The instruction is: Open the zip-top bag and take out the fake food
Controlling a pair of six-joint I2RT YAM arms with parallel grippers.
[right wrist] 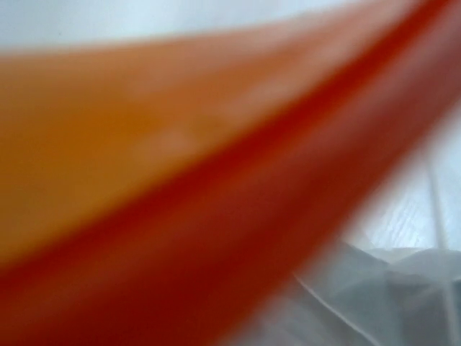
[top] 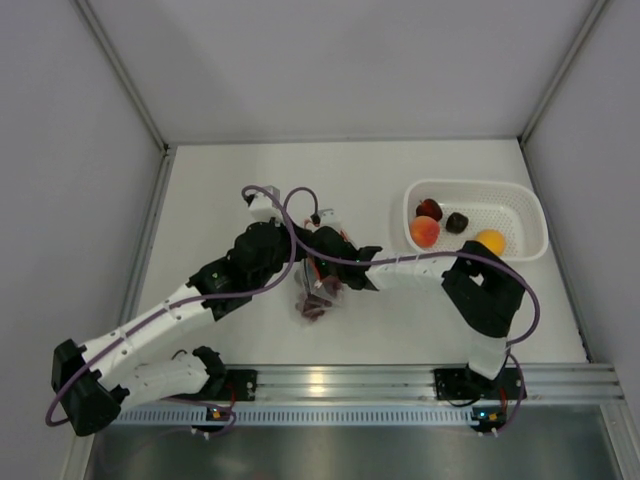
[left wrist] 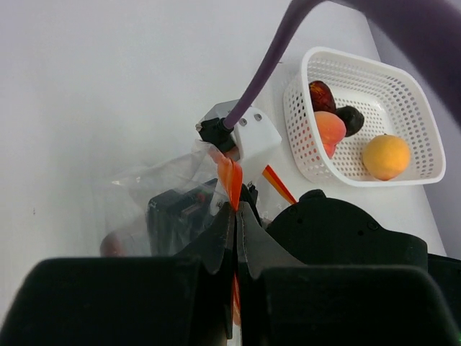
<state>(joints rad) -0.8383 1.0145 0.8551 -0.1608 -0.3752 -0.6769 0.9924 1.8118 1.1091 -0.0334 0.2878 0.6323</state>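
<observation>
Left fingers [left wrist: 215, 249] clamped on red strip [left wrist: 232, 184] of zip-top bag [left wrist: 155, 176], holding mouth up for pull-apart. Right fingers [top: 332, 243]: closure indiscernible, strip blurs wrist view. Fake food [top: 425, 232] mostly in basket [top: 520, 215].

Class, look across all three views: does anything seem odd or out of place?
Yes: the right wrist view is almost filled by a blurred red-orange band, seemingly the zip strip of the zip-top bag, right against the lens. Nothing looks spilled.

Plain pale grey walls [top: 350, 60] enclose the white worktop [top: 230, 180] left, far and right; an aluminium rail [top: 340, 378] edges its near side.
</observation>
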